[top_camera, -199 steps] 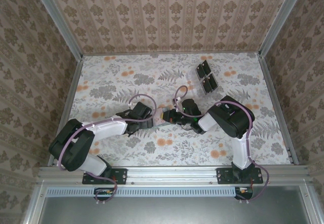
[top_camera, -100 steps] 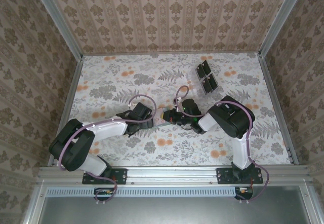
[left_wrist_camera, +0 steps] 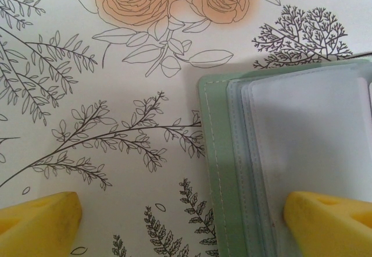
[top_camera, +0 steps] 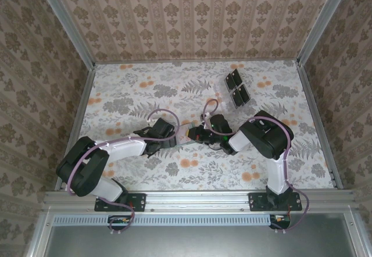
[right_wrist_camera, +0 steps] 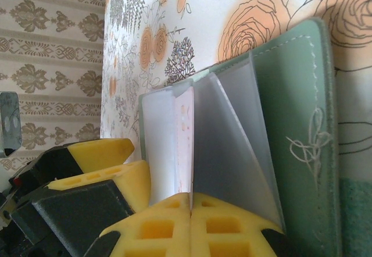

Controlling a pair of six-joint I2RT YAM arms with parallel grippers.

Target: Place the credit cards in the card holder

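We judge the task to be partway through an insertion. The card holder [right_wrist_camera: 296, 106] lies open on the flowered table [left_wrist_camera: 116, 65] between the two arms, its green cover down and its clear sleeves [right_wrist_camera: 232, 135] fanned upward.

Our right gripper [right_wrist_camera: 192, 202] has its jaws pressed together on the near edge of one pale pink credit card [right_wrist_camera: 185, 135]. The card stands on edge with its far part between two sleeves, so it looks partly in but not seated.

Our left gripper [left_wrist_camera: 186, 222] is spread wide and grasps nothing. One of its fingers [left_wrist_camera: 331, 222] lies over the top sleeve near the holder's corner, seemingly pressing on it, while the other is over bare table beside the holder. We read this as steadying the holder.

What is left, as we see it, is to slide this card fully home and then deal with any further cards. We cannot tell whether other sleeves already carry cards — from the left wrist they look cloudy and blank. The rack [top_camera: 235, 88] with dark panels stands well apart at the far right of the table — whether more cards wait there is too small to make out.
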